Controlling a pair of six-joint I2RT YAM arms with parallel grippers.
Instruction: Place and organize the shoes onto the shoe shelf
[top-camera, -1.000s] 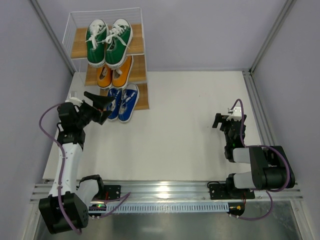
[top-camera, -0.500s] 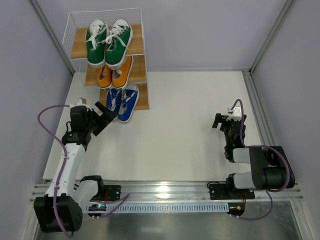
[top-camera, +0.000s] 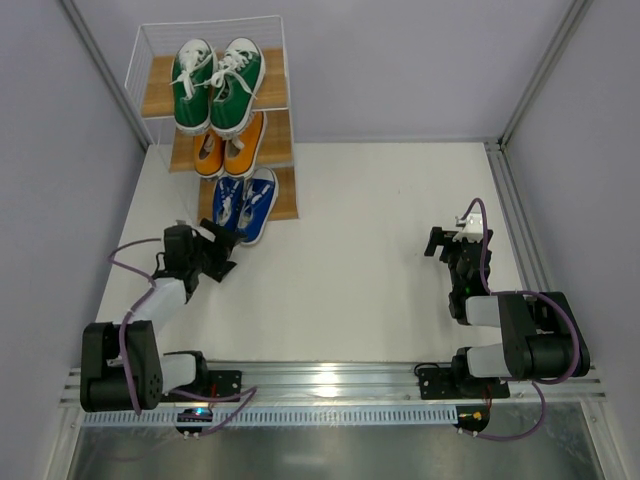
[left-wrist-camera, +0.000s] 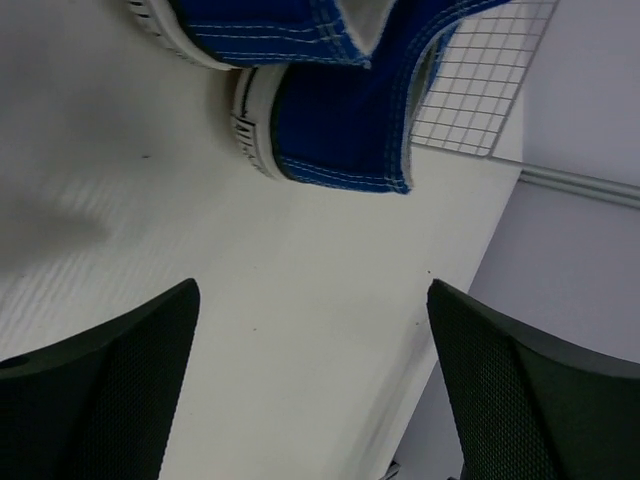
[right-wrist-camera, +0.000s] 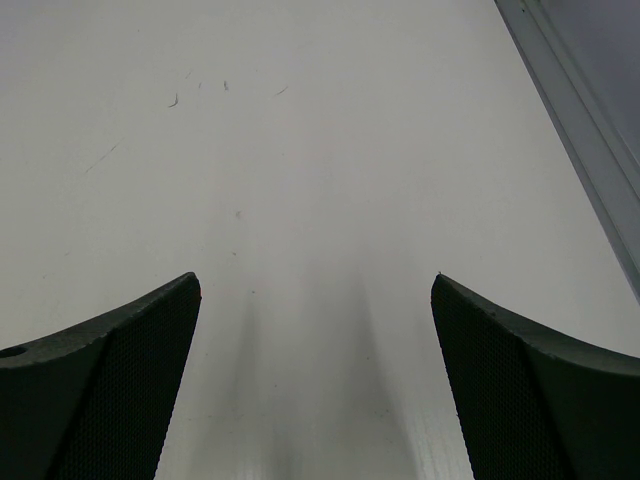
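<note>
The shoe shelf (top-camera: 283, 205) stands at the back left. The green shoes (top-camera: 217, 84) sit on its top tier, the orange shoes (top-camera: 228, 146) on the middle tier, the blue shoes (top-camera: 246, 204) on the lowest tier. My left gripper (top-camera: 217, 258) is open and empty, low over the table just in front of the blue shoes. In the left wrist view the blue heels (left-wrist-camera: 335, 115) show ahead of the open fingers (left-wrist-camera: 110, 380). My right gripper (top-camera: 447, 243) is open and empty at the right, over bare table (right-wrist-camera: 320, 250).
The shelf's white wire frame (left-wrist-camera: 478, 85) shows beside the blue heels. Grey walls close the table in on the left, back and right. An aluminium rail (top-camera: 330, 378) runs along the near edge, with both arm bases on it.
My left arm has moved in closer to the blue shoes and dropped low toward the table, folding in toward its base. The right arm has not moved.
</note>
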